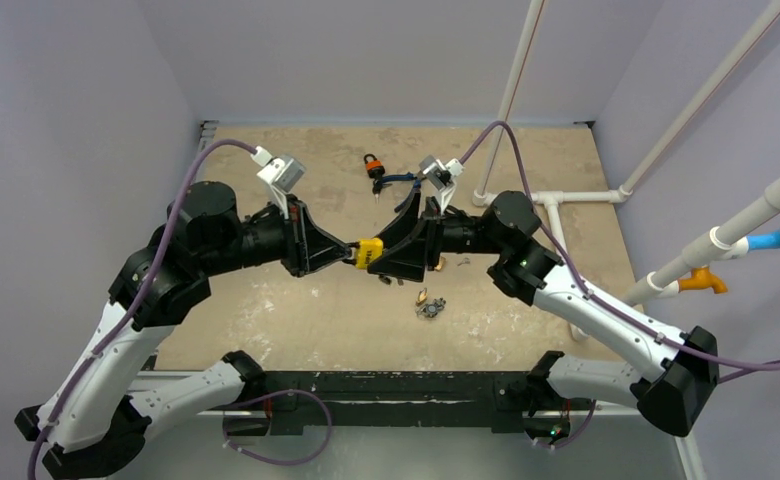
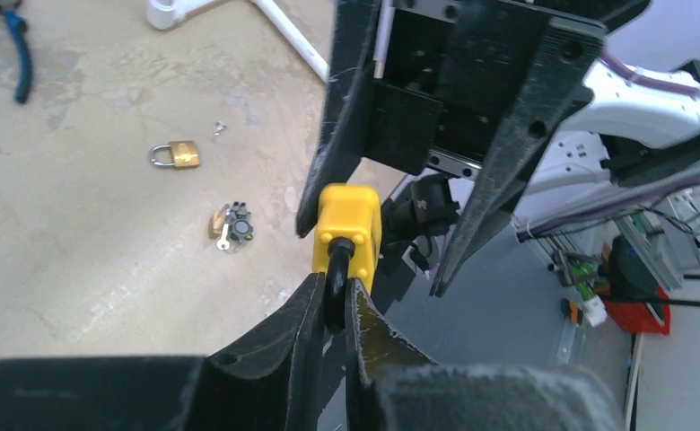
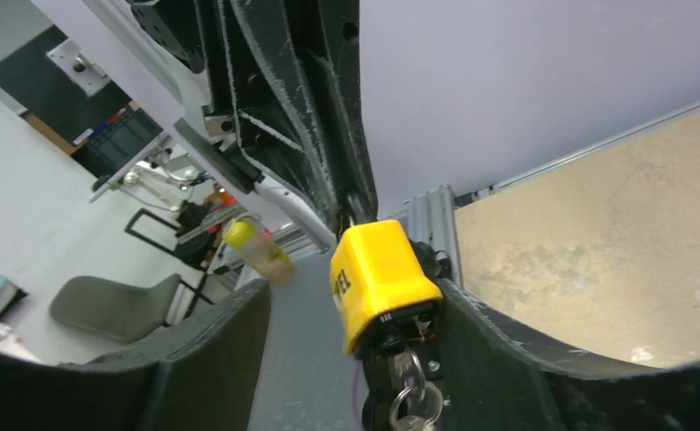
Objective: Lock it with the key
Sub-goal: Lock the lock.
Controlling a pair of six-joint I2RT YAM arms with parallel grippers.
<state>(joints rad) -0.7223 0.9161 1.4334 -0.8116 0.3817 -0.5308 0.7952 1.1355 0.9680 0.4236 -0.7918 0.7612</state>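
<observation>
A yellow padlock (image 1: 370, 250) hangs in the air between my two grippers above the middle of the table. My left gripper (image 1: 350, 252) is shut on its black shackle (image 2: 335, 285); the yellow body (image 2: 350, 226) sticks out past my fingertips. In the right wrist view the padlock (image 3: 378, 274) sits between my wide-open right fingers, against the right-hand finger (image 3: 508, 359). A silver key (image 3: 406, 370) with a key ring is in the keyhole at its bottom. My right gripper (image 1: 386, 256) is open around the padlock body and grips nothing.
A brass padlock (image 2: 176, 154) and a bunch of keys (image 2: 230, 226) lie on the table below; the keys also show in the top view (image 1: 429, 304). An orange and black padlock (image 1: 371, 165) with blue-handled pliers beside it lies at the back. White pipes (image 1: 556, 200) stand at the right.
</observation>
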